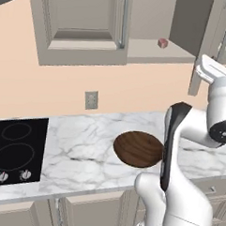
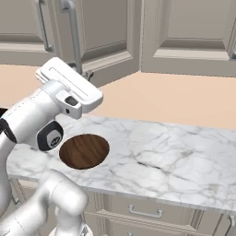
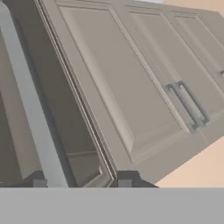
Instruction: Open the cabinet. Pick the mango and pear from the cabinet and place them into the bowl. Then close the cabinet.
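Observation:
The cabinet [image 1: 81, 28] hangs over the counter, its left door shut and its right door [image 1: 210, 40] swung out. On the bare shelf inside sits a small reddish thing [image 1: 162, 43]; I cannot tell if it is the mango, and the pear is out of view. My gripper [image 3: 82, 183] is up at the open door, by the lower end of its silver bar handle [image 3: 26, 109] [image 2: 73, 32]. The fingertips [image 3: 124, 183] stand apart, and the bar runs down to the left one. The brown wooden bowl [image 1: 139, 149] [image 2: 84, 150] sits on the marble counter [image 1: 85, 146] below.
A black cooktop [image 1: 14, 152] lies at the counter's left end. A wall outlet [image 1: 91, 100] sits on the peach wall. More shut wall cabinet doors [image 2: 193, 32] hang to the right. Drawer fronts [image 2: 145, 212] run below the counter.

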Controlling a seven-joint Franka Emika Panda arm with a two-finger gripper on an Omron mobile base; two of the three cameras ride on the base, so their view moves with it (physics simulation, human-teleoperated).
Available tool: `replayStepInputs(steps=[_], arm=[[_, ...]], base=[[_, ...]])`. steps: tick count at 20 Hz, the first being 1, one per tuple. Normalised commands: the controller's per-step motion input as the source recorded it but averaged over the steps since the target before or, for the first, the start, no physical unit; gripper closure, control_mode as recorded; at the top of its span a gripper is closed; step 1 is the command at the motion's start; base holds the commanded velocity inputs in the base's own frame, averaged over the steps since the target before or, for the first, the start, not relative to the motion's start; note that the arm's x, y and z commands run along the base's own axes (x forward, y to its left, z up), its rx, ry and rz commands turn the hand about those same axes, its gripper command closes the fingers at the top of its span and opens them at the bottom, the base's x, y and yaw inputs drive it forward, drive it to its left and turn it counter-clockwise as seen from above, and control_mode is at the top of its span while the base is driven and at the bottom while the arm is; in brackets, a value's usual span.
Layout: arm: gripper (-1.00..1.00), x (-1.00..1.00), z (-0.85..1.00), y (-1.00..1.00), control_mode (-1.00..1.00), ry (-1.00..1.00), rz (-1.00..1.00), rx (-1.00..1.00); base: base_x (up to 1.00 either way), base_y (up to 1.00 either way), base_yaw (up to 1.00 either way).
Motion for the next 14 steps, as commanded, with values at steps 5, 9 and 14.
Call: replayStepInputs(steps=[5, 9, 14], arm=[[-1.0, -0.82, 0.0, 0.08, -1.0, -0.09, 0.1, 0.0], [-1.0, -1.0, 0.0, 0.19, -1.0, -0.01, 0.12, 0.0], [-1.0, -1.0, 0.0, 0.41, -1.0, -0.01, 0.11, -0.03]], base=[[0.0, 0.0, 0.0], [0.0, 0.0, 0.0], [0.0, 0.0, 0.0]])
